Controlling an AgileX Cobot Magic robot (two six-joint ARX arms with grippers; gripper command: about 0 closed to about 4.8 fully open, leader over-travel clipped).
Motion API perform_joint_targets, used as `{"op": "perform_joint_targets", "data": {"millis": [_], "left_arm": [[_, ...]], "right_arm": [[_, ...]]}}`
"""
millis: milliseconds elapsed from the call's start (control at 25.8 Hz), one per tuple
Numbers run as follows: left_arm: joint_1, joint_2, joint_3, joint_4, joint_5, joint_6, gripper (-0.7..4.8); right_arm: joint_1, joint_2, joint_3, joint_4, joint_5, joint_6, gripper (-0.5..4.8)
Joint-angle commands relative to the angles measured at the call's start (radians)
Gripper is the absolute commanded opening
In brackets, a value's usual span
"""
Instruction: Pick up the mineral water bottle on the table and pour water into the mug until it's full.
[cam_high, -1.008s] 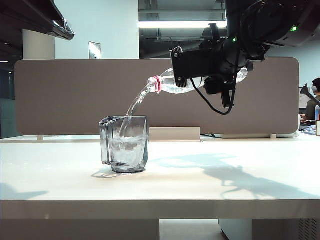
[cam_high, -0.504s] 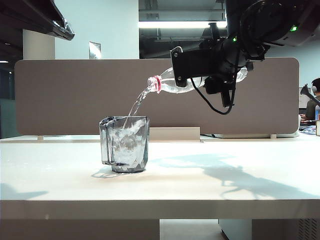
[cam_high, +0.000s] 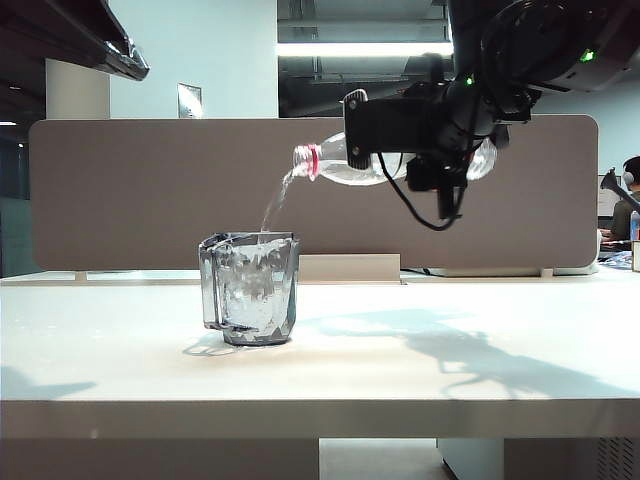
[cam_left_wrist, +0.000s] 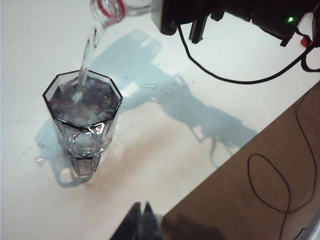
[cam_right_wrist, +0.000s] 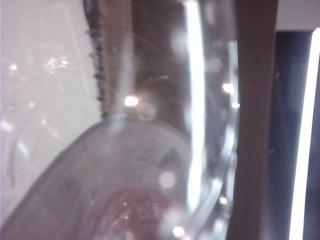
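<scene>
Table: while water streams down, the wide white desk top (cam_high: 420, 370) carries only the mug.
Right gripper (cam_high: 400, 135): clamped on the bottle, high above the table's middle.
Bottle: clear plastic mineral water bottle (cam_high: 335, 163) with red neck ring, lying level, mouth above the mug.
Mug: smoky grey faceted glass mug (cam_high: 250, 288), left of centre, nearly full.
Left gripper (cam_left_wrist: 141, 223): fingers pressed together, hovering near the mug.

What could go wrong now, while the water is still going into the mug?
1. The smoky grey faceted glass mug looks nearly full; it may overflow onto the white table.
2. The right gripper holds the clear plastic bottle high, so the stream may splash. The left gripper hovers nearby, shut.
</scene>
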Motion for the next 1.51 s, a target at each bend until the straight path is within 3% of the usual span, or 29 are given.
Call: {"op": "perform_joint_targets", "data": {"millis": [39, 116, 271, 427, 504, 582, 892, 1047, 1396, 1435, 1512], "left_arm": [[0.000, -0.002, 0.005, 0.013, 0.000, 0.001, -0.05], [0.000, -0.002, 0.005, 0.013, 0.000, 0.000, -0.05], [0.000, -0.002, 0.005, 0.013, 0.000, 0.000, -0.05], [0.000, -0.002, 0.005, 0.013, 0.000, 0.000, -0.05], [0.000, -0.002, 0.005, 0.013, 0.000, 0.000, -0.05], [0.000, -0.002, 0.005, 0.013, 0.000, 0.000, -0.05], [0.000, -0.002, 0.005, 0.013, 0.000, 0.000, -0.05], [0.000, -0.002, 0.005, 0.013, 0.000, 0.000, -0.05], [0.000, -0.002, 0.005, 0.013, 0.000, 0.001, -0.05], [0.000, -0.002, 0.005, 0.013, 0.000, 0.000, -0.05], [0.000, -0.002, 0.005, 0.013, 0.000, 0.000, -0.05]], "right_arm": [[0.013, -0.009, 0.007, -0.059, -0.040, 0.350, 2.01], [0.013, -0.009, 0.004, -0.087, -0.081, 0.620, 2.01], [0.012, -0.009, -0.006, -0.089, -0.164, 1.000, 2.01], [0.011, 0.031, -0.030, 0.004, -0.242, 1.240, 2.02], [0.014, 0.099, -0.093, 0.206, -0.273, 1.362, 2.02], [0.017, 0.140, -0.134, 0.305, -0.272, 1.449, 2.02], [0.020, 0.233, -0.200, 0.486, -0.273, 1.618, 2.02], [0.032, 0.269, -0.207, 0.502, -0.294, 1.634, 2.04], [0.048, 0.268, -0.219, 0.488, -0.315, 1.612, 4.33], [0.048, 0.266, -0.227, 0.489, -0.314, 1.604, 4.77], [0.048, 0.251, -0.249, 0.491, -0.314, 1.604, 4.79]]}}
